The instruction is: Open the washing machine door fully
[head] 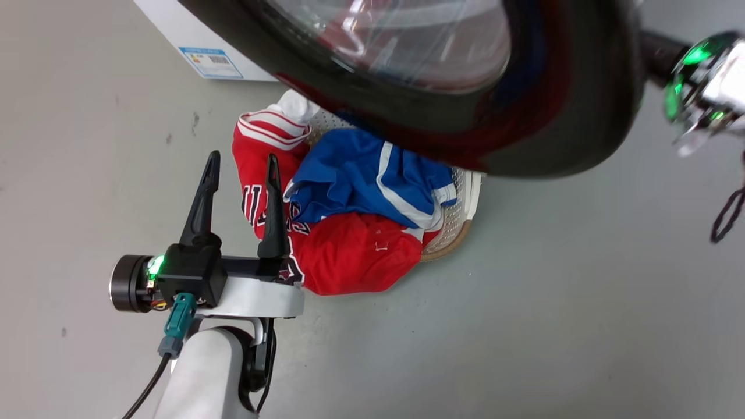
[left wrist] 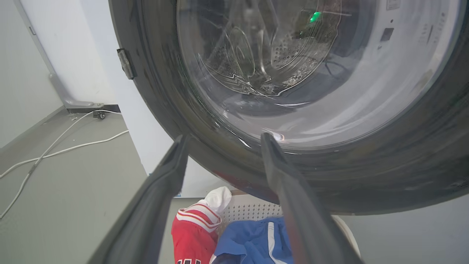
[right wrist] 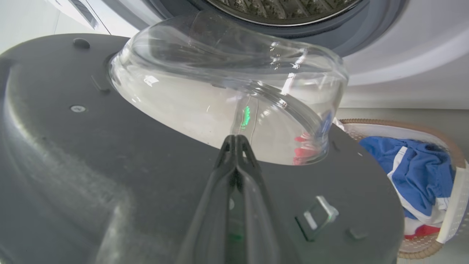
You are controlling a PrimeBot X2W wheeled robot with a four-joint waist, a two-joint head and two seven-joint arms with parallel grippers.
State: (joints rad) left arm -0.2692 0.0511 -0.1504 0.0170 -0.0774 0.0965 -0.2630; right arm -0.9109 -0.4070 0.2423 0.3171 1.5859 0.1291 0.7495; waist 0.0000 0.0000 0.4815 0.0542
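The washing machine door (head: 559,116) runs off the top of the head view, so its full round is cut off, and most of the white washing machine (head: 174,29) is out of frame apart from a corner with a blue label (head: 210,62). The door stands swung out from the machine, over a white laundry basket (head: 460,215) on the grey floor (head: 553,320). It hides the basket's far side, while a red garment (head: 349,256) and a blue one (head: 361,174) spill out below it.

In the head view the right claw (right wrist: 237,138) is a blur of green light at the door's right edge. Its own wrist view is sharper: the two fingers are pressed together with nothing between them, tips low on the door's matt grey inner face just below the clear glass bowl (right wrist: 220,91), possibly touching it. That view also shows a latch (right wrist: 317,216) on the door, and the steel drum (right wrist: 278,7) and grey gasket (right wrist: 329,33) cut by the top edge.

The left claw (head: 243,156) is spread wide and empty, hanging near the basket. Its wrist view faces the door's glossy black outer ring, with cables (left wrist: 55,150) lying on the floor to the left.
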